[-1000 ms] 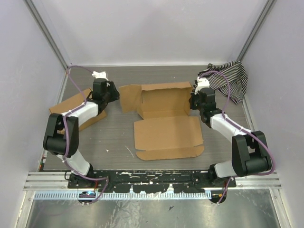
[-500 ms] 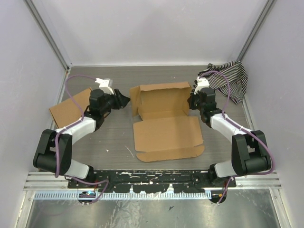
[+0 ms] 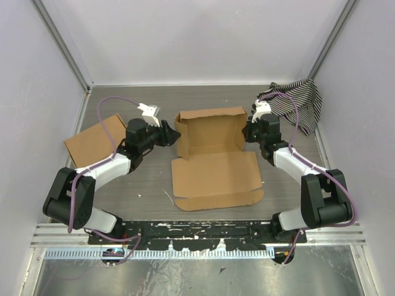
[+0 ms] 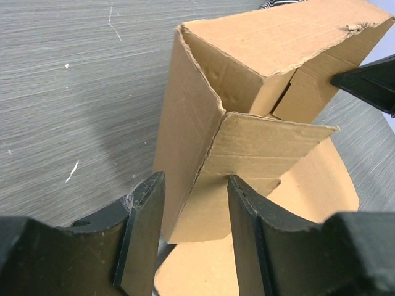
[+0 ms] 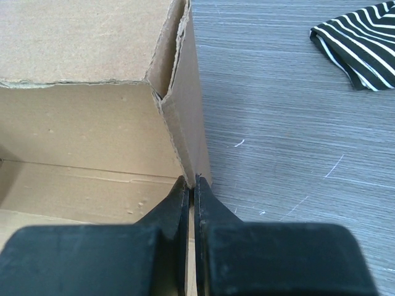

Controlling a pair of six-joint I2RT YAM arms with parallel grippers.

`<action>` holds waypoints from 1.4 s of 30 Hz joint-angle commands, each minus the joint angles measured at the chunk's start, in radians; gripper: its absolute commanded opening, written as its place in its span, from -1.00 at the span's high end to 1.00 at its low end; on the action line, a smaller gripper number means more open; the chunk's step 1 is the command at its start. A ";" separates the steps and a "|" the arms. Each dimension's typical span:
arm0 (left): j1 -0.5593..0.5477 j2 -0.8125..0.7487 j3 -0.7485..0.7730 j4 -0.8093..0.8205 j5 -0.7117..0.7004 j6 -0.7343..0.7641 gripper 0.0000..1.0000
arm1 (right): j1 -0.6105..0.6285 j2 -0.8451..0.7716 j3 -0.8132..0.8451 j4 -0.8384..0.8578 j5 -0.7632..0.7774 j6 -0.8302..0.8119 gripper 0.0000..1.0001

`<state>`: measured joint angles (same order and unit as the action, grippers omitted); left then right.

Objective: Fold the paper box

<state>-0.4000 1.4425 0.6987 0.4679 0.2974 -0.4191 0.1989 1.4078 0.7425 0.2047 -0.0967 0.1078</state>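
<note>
The paper box sits mid-scene on the table, far and side walls raised. The left gripper stands part open just outside its left wall; the right gripper pinches its right wall. A striped cloth lies far right.

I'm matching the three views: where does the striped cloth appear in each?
Top external: striped cloth in the table's far right corner, behind the right arm.
Left wrist: only a sliver at the top edge, beyond the paper box.
Right wrist: upper right corner, lying on the table.
Shared landmark: the paper box, its right wall pinched by the right gripper.
</note>
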 commanded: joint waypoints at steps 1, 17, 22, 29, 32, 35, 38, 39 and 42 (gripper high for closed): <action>-0.047 0.001 0.051 -0.007 -0.077 0.047 -0.04 | -0.001 -0.010 0.015 -0.003 -0.064 0.033 0.96; -0.226 0.164 0.264 -0.305 -0.679 0.150 0.07 | 0.016 -0.037 -0.004 -0.001 -0.081 0.048 0.96; -0.234 0.218 0.304 -0.329 -0.756 0.113 0.24 | 0.022 -0.047 -0.012 0.001 -0.084 0.052 0.96; -0.282 0.318 0.486 -0.621 -1.018 0.040 0.99 | 0.050 -0.041 0.005 -0.036 -0.045 0.066 0.97; -0.316 0.394 0.621 -0.846 -1.194 0.008 0.98 | 0.065 -0.045 0.015 -0.063 0.002 0.093 0.98; -0.326 0.435 0.673 -0.960 -1.276 -0.043 0.96 | 0.078 -0.045 0.031 -0.094 0.042 0.142 0.98; -0.327 0.411 0.636 -0.936 -1.262 -0.086 0.96 | 0.095 -0.038 0.054 -0.127 0.060 0.184 0.98; -0.331 0.396 0.616 -0.918 -1.254 -0.092 0.96 | 0.103 -0.033 0.064 -0.140 0.071 0.192 0.98; -0.364 0.329 0.537 -0.787 -1.208 -0.043 0.93 | 0.134 -0.023 0.072 -0.137 0.082 0.190 0.93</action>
<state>-0.7444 1.8454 1.3243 -0.3374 -0.8494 -0.4839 0.3023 1.3956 0.7734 0.1085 -0.0540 0.2550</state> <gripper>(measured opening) 0.048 0.058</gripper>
